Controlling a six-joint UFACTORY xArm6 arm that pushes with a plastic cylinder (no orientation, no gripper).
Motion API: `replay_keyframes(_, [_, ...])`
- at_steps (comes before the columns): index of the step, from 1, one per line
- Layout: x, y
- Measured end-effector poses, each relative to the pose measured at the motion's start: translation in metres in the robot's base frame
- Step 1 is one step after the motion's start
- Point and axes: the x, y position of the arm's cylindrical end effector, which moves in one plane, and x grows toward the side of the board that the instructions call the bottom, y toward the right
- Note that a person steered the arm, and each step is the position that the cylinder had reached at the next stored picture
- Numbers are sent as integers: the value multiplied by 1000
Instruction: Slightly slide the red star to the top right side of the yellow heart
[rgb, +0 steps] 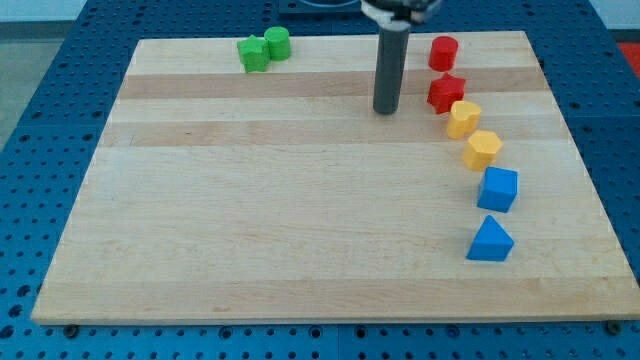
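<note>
The red star (446, 93) lies near the view's top right, touching the yellow heart (463, 118) at the heart's upper left. My tip (386, 110) rests on the board to the left of the red star, about a block's width away, touching no block.
A red cylinder (443, 52) stands above the star. A yellow hexagon (483, 149), a blue cube (498, 189) and a blue triangle (490, 240) run down the right side. A green star (253, 54) and green cylinder (277, 42) sit at top left. The wooden board (300, 220) ends at blue pegboard.
</note>
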Motion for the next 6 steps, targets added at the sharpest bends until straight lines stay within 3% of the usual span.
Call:
replay_keyframes(1, [-26,20])
replay_keyframes(3, [1,29])
replay_keyframes(5, [-2,79])
replay_keyframes(6, [-2,48])
